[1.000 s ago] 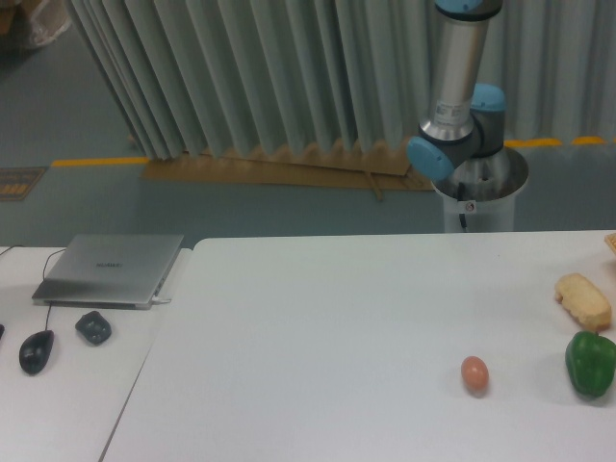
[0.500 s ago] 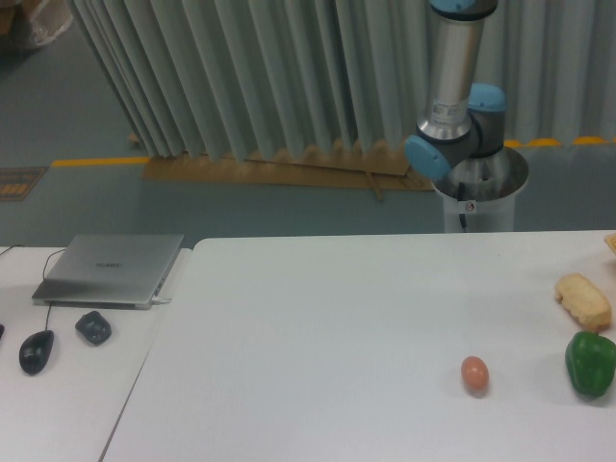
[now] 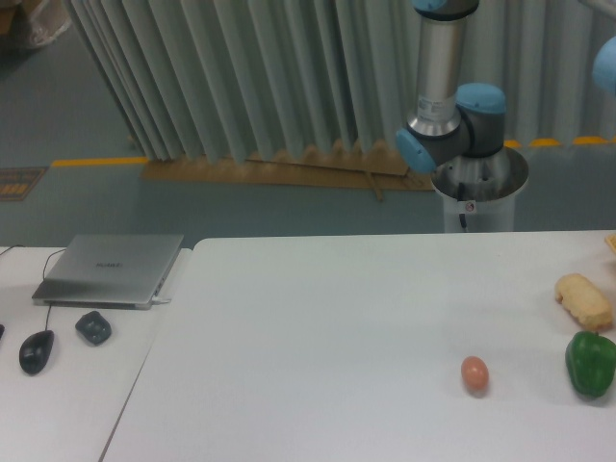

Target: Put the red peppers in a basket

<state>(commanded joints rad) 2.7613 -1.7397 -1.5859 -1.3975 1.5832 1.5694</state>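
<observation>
Fingers of mine are out of the picture, so I cannot say whether they are apart or together, nor place anything against them. What does show of me is my arm [image 3: 438,87]: a grey upright tube with blue-capped joints, rising from a round metal base [image 3: 478,188] behind the far edge of the white table [image 3: 318,327]. One more blue cap of mine pokes in at the upper right edge.

Nearest my base, on the right side of the table, lies a pale yellow piece of bread-like food [image 3: 583,300]. Just in front of it, close to the right edge, stands a green bell pepper [image 3: 590,363]. A brown egg [image 3: 474,373] rests apart from the pepper, toward the middle of the table.

No red pepper is visible anywhere in this view, and only the edge of what looks like a basket shows at the right edge; where the peppers are I cannot tell.

Far off to the left, on a second table, sit a closed grey laptop [image 3: 111,269], a dark mouse [image 3: 37,350] and a small dark object [image 3: 93,327] beside it.
</observation>
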